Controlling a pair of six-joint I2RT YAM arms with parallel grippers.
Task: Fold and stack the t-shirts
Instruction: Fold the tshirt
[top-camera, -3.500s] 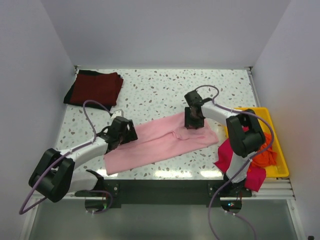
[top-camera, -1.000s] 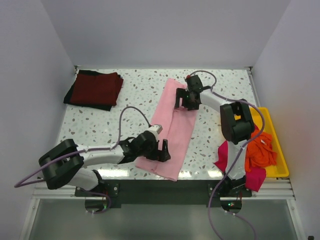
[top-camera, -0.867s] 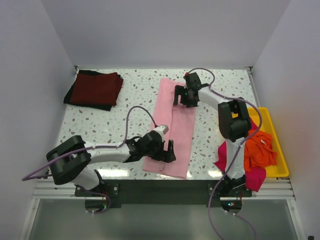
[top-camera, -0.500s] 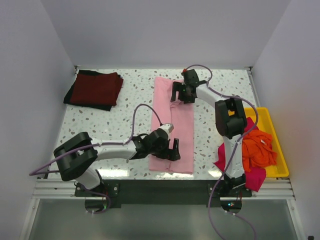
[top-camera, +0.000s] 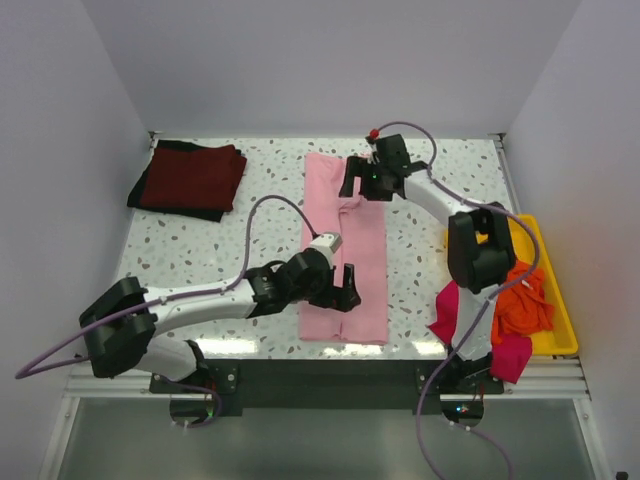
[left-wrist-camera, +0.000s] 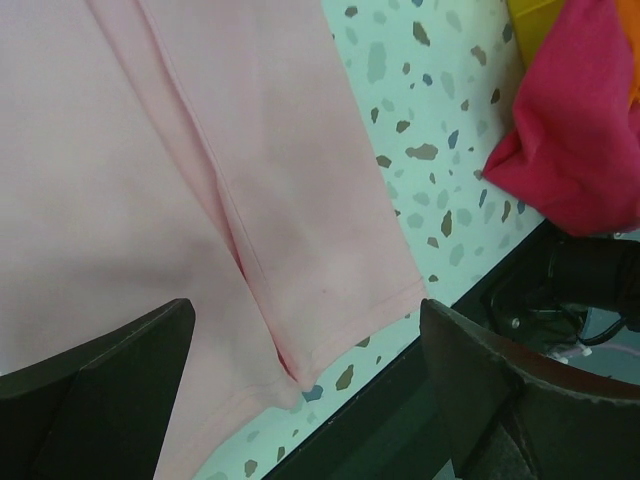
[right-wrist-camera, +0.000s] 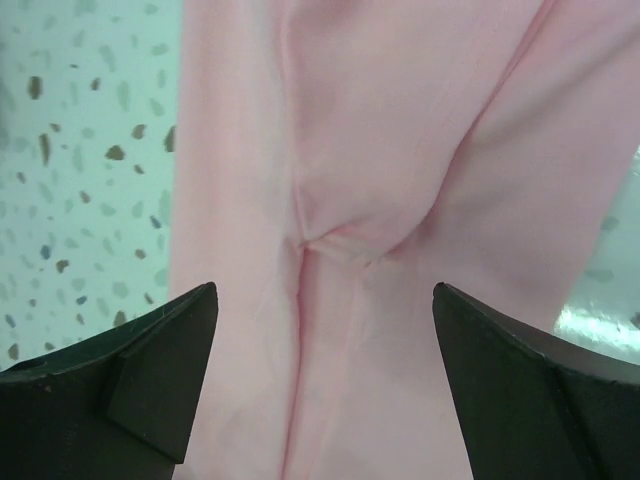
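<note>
text: none legible | labels: none | brands: none | numbers: none

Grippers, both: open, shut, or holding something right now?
Left gripper: open, holding nothing, over the pink t-shirt.
Right gripper: open, holding nothing, over the pink t-shirt.

Speckled table (top-camera: 270, 195) w/ pink tee (top-camera: 345, 255), maroon tee (top-camera: 195, 175) on black tee (top-camera: 138, 192), yellow tray (top-camera: 565, 310), magenta tee (top-camera: 452, 305).
</note>
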